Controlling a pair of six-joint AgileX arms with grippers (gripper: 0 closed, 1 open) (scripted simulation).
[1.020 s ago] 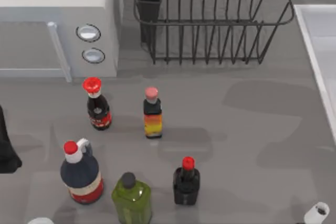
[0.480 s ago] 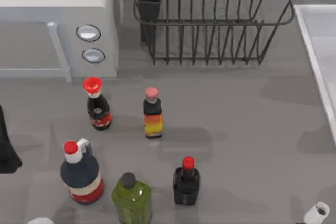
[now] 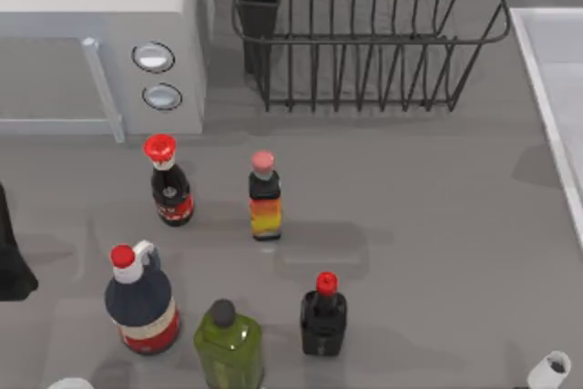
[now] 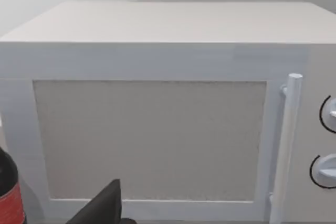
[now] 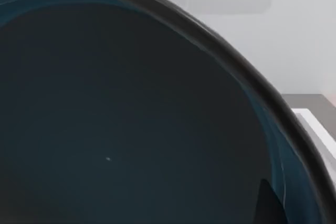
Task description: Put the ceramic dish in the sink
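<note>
The ceramic dish (image 5: 131,119) sits very close in the right wrist view, with its glossy teal inside and dark rim. My right gripper (image 5: 270,208) is shut on it, and one dark finger lies against the inside near the rim. The sink (image 3: 549,88), a pale basin with a raised light rim, is at the table's right edge in the top view. A white corner of the sink (image 5: 317,129) also peeks out past the dish. My left arm (image 3: 11,257) is parked at the left edge. Its gripper (image 4: 105,208) faces the microwave.
A white microwave (image 3: 100,34) stands at the back left and a dark wire dish rack (image 3: 364,34) at the back middle. Several bottles stand on the left half of the grey table, among them a red-capped one (image 3: 322,314) and a green one (image 3: 228,343).
The soft shadow on the table has drifted to the right, toward the sink's edge. The bottles and the left arm have not moved.
</note>
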